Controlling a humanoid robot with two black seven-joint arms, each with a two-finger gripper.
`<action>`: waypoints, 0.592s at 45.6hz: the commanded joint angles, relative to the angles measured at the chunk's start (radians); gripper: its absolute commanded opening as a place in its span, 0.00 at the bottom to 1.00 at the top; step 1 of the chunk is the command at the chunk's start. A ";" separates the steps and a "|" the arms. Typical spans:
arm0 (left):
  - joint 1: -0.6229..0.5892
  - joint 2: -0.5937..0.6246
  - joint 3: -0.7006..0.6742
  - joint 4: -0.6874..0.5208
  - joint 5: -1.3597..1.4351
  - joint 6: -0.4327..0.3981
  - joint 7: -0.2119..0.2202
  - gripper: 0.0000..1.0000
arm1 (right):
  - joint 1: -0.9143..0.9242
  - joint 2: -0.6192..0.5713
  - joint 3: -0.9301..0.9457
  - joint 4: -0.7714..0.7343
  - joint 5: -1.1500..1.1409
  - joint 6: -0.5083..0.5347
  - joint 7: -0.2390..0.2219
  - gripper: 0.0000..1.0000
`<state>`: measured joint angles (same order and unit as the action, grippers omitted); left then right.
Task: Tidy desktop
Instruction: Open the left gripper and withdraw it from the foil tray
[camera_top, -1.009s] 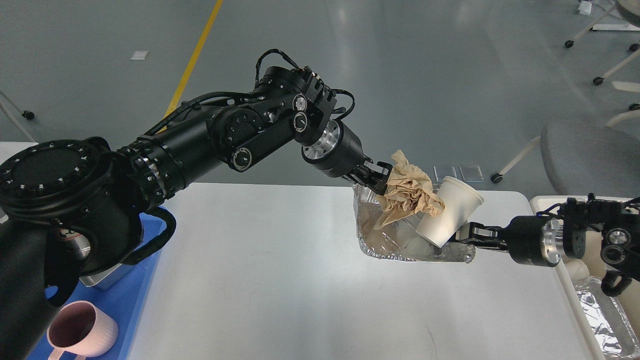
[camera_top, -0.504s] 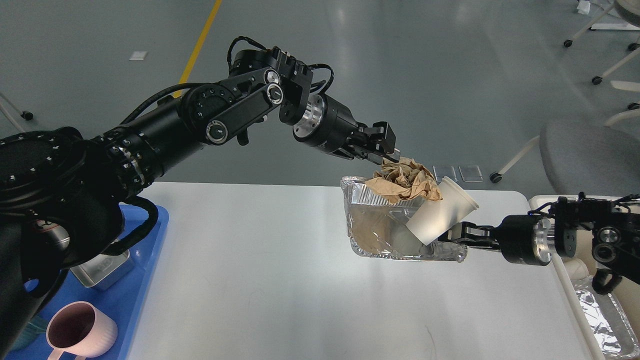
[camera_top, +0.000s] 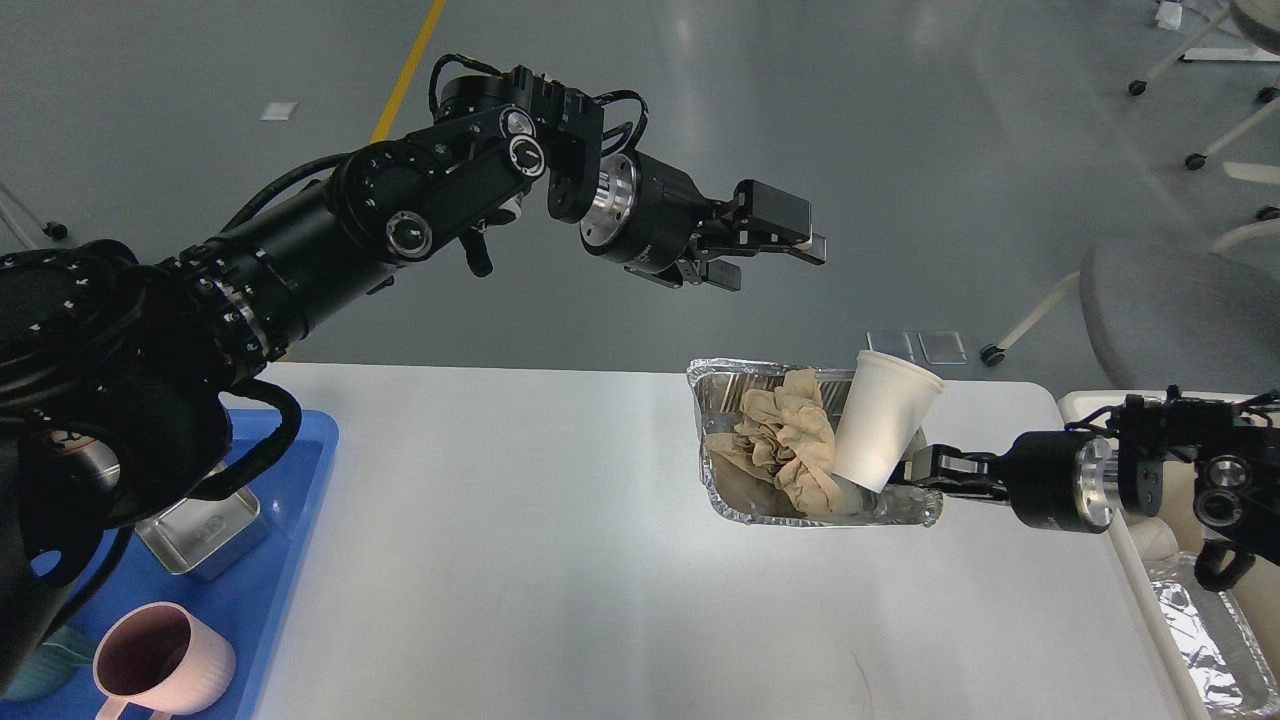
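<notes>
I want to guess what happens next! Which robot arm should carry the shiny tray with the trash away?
Probably the right. Its gripper already pinches the foil tray at its edge, and the bin sits on that side. The left gripper hangs open and empty above.

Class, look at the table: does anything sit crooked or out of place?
Yes. In the foil tray held by the right gripper, the white paper cup leans tilted against crumpled brown paper.
</notes>
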<state>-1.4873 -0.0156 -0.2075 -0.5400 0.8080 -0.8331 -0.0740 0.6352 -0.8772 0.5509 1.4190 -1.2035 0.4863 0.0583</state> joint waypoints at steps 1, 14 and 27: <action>0.010 0.014 -0.027 0.000 -0.029 0.003 -0.020 0.97 | 0.000 0.000 0.000 0.000 0.001 0.000 0.000 0.00; 0.041 0.161 -0.328 0.009 -0.369 0.054 -0.018 0.97 | -0.002 -0.009 0.001 0.000 -0.001 0.000 0.000 0.00; 0.291 0.158 -0.786 0.054 -0.708 0.336 -0.127 0.97 | -0.012 -0.016 0.020 0.000 0.002 -0.014 0.000 0.00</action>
<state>-1.3254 0.1538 -0.8093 -0.4910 0.2040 -0.5938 -0.1198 0.6288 -0.8921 0.5630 1.4190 -1.2016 0.4834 0.0584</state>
